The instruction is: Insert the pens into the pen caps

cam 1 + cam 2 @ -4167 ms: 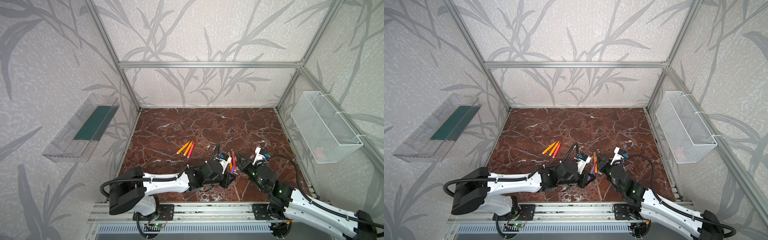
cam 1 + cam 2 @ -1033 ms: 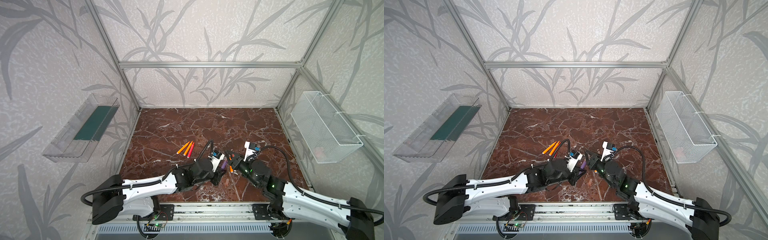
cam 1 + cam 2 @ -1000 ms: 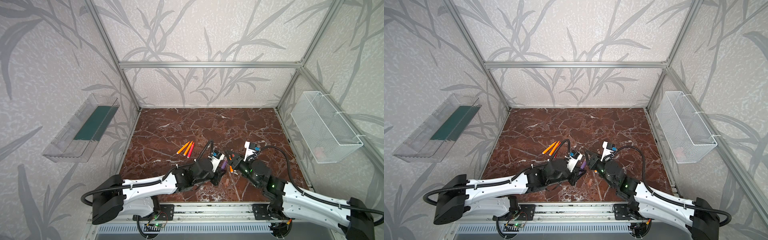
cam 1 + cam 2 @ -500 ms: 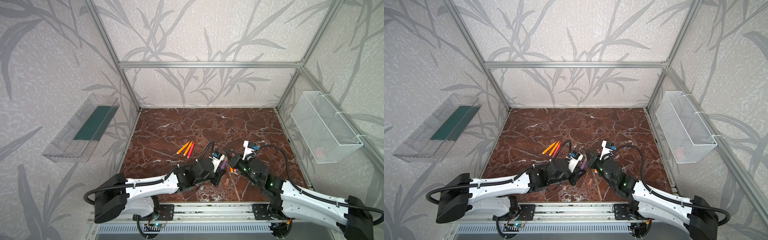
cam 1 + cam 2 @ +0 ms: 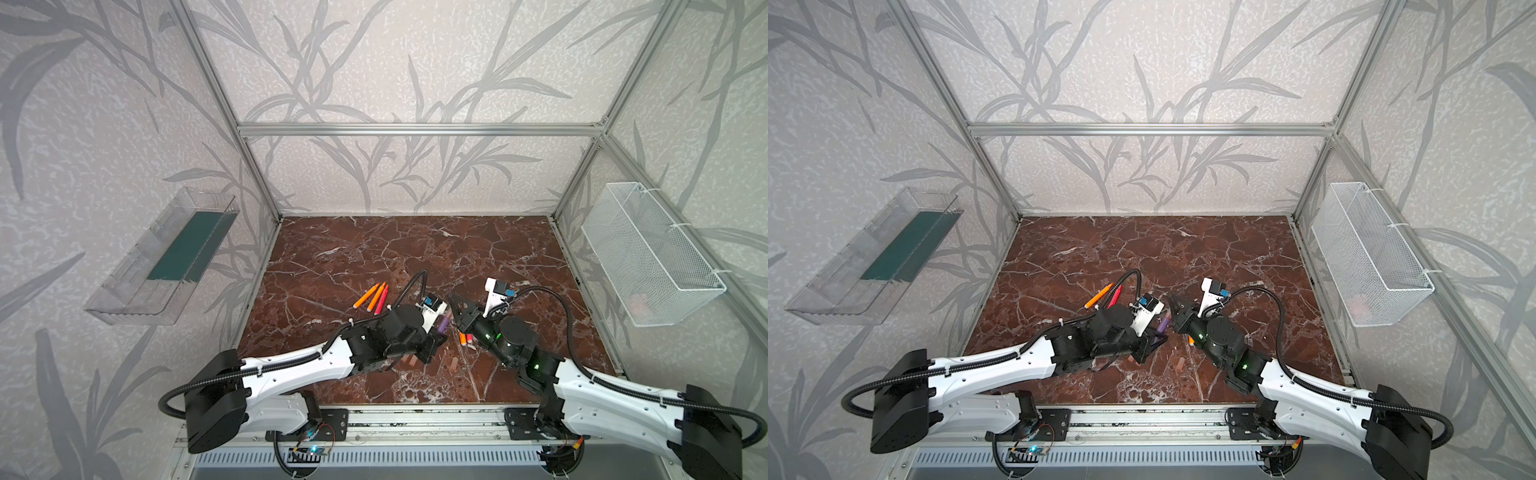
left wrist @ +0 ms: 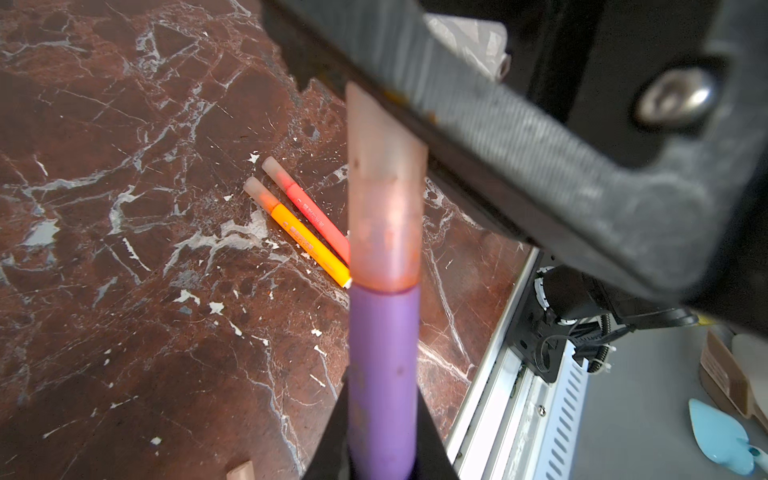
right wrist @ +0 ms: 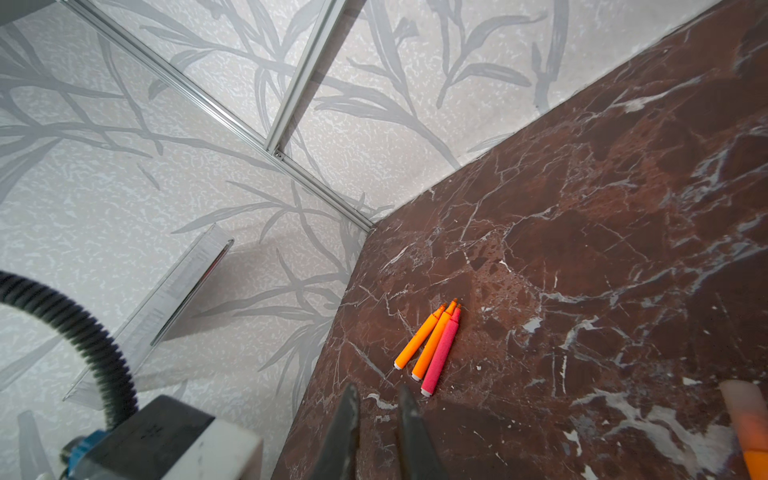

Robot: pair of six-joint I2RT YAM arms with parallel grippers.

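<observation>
A: Where was the purple pen?

B: Held clear of the tabletop; the left claw was clenched on its barrel; a cap sat over its tip.

A: And the right claw?

B: Closed, though whether on the cap I could not see; one finger crossed the cap's far end, touching or not I could not tell.

A: How would the pen handle?

B: Light, stiff, smooth and round, I judged; apt to twist or slide in a grip; best held on the barrel close to the cap and pressed straight along its length; the thin cap might squash if pinched hard.
</observation>
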